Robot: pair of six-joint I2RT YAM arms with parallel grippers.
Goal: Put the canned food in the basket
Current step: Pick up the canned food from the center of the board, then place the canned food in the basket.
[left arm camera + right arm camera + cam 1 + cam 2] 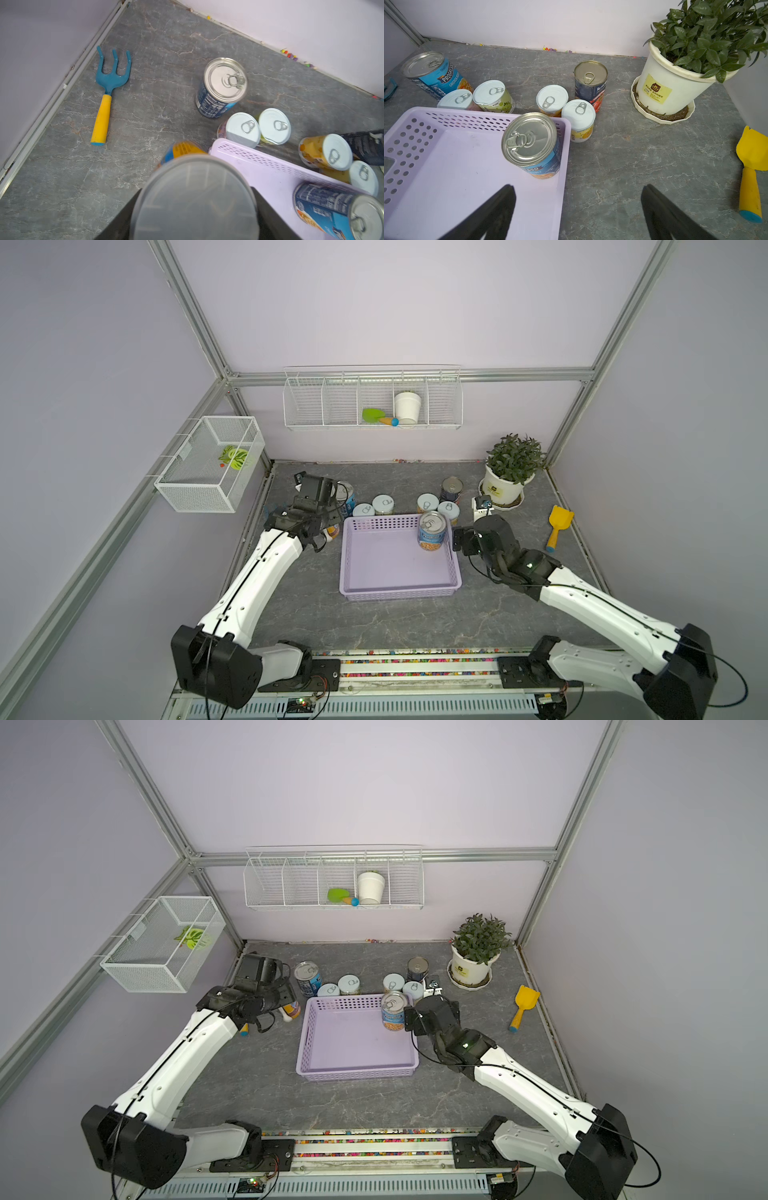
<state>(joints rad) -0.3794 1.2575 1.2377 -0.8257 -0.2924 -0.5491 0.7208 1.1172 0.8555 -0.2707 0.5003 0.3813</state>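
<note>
While the left gripper point(193, 222) is clamped on a can point(193, 187) with a cloudy plastic lid, fingers pressed to its sides, the right gripper point(577, 187) stands spread wide with nothing between its fingers point(500, 207).

Held can: mid-left in both top views, just outside the far-left corner of the basket point(399, 593). It looks tilted, lid end toward the wrist. Cannot tell whether it is clear of the table point(374, 626).

Basket: centre of frame. One blue-label can point(432, 531) stands upright inside, tucked into the far-right corner. The rest of the floor is bare.

Left to move: six cans on the table behind the basket's far wall. A tall blue can point(307, 977) is at the left end. Then comes a white-topped pair point(383, 504), a second white-topped pair point(428, 502), and a dark can point(451, 487) behind that.

Risks, as I judge them:
- A low carry would catch the held can on the basket's rim. The basket looks light, so it could slide or tip and jolt the can inside.
- Released at a tilt, the held can would land on its edge and roll, perhaps into the standing can.
- Round sides and a smooth lid mean a quick swing might loosen the grip.
- The right gripper sits just beside the basket's right wall, near the standing can. Drifting left, it would knock either one.
- The two arms could clash if both reach over the basket.
- The white-topped pairs are packed close, so a finger pushed between two could topple the neighbour.
</note>
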